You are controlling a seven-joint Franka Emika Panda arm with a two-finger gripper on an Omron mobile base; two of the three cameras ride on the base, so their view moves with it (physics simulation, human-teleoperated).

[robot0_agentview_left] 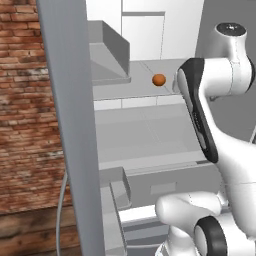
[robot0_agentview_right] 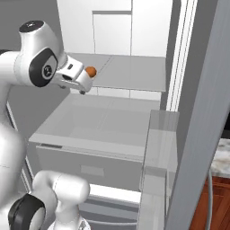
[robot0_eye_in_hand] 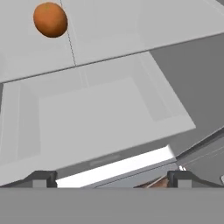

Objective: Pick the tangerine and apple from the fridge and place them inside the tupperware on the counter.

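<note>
- Orange, smooth and small, the tangerine is being seen resting on a flat grey shelf inside the fridge, towards the shelf's front edge.
- From the right base view, the tangerine is being partly covered by the white hand of the arm, which is being held just beside it at shelf height.
- The gripper is being shown in the hand view with its two dark fingertips set wide apart and nothing lying between them.
- The tangerine is being framed at the upper left of the hand view, well clear of the fingertips.
- Below the shelf, a pale grey closed drawer is being seen through the clear shelf that covers it.
- The fridge door is being shown swung open, edge-on, with a thin curved handle on it.
- A brick wall is being shown behind the door in the left base view.
- A strip of the marbled counter over red-brown wood is being shown at the right edge of the right base view.
</note>
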